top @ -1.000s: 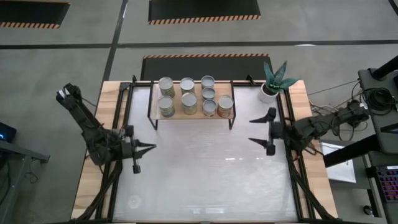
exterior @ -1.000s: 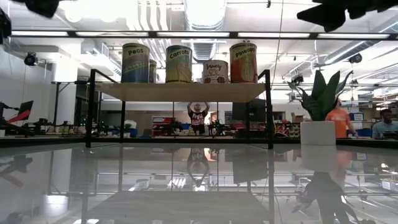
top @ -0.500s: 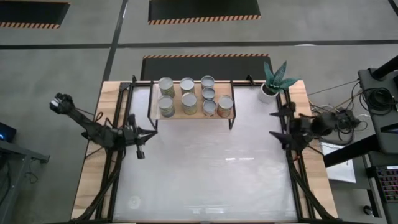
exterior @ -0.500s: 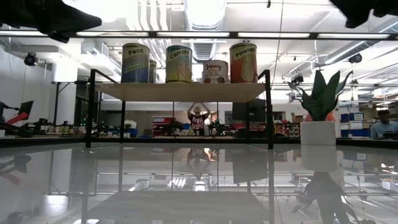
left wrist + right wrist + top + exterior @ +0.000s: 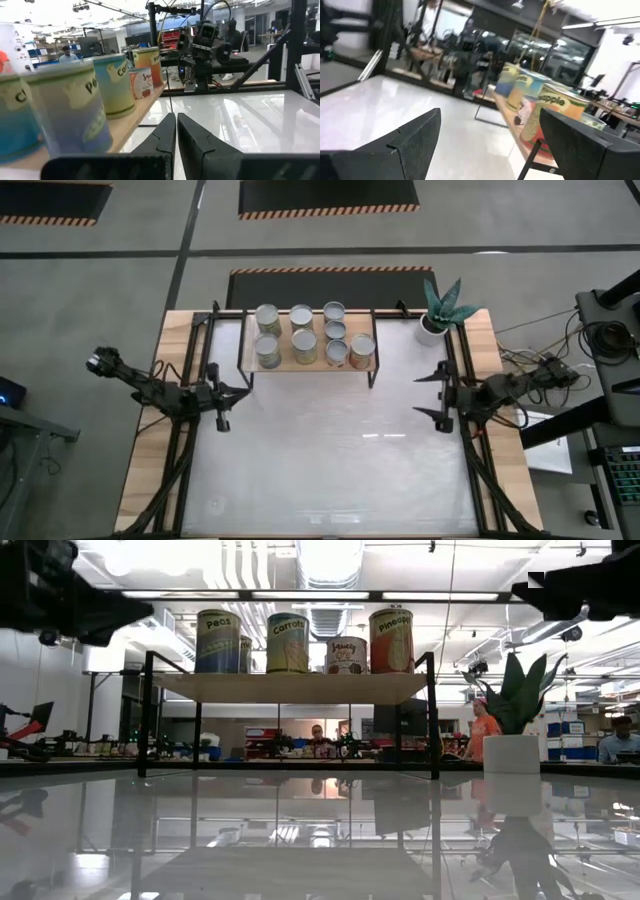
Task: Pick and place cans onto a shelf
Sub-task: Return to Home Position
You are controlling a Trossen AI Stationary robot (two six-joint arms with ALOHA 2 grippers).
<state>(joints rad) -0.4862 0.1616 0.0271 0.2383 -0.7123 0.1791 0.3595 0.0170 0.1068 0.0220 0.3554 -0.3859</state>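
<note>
Several cans (image 5: 304, 345) stand upright on the top board of the low shelf (image 5: 310, 366) at the table's far side. They also show in the low view (image 5: 287, 642), the left wrist view (image 5: 117, 82) and the right wrist view (image 5: 547, 117). My left gripper (image 5: 243, 389) is shut and empty. It hangs above the table just left of the shelf's near left leg, pointing right; its own view (image 5: 176, 135) shows the fingers together. My right gripper (image 5: 420, 395) is open and empty. It hangs right of the shelf, pointing left, with its fingers wide apart in its own view (image 5: 490, 137).
A small white pot with a green plant (image 5: 437, 315) stands at the table's far right, beside the shelf. Black frame rails (image 5: 190, 380) run along the table's left and right sides. The white tabletop (image 5: 330, 460) lies bare in front of the shelf. People stand in the room beyond (image 5: 483, 725).
My left gripper has gone toward the table's far edge, nearer the shelf's left end, and has come lower, staying shut. My right gripper has drawn back toward the table's right edge, then come a little way left again and lower, staying open. The cans have kept still.
</note>
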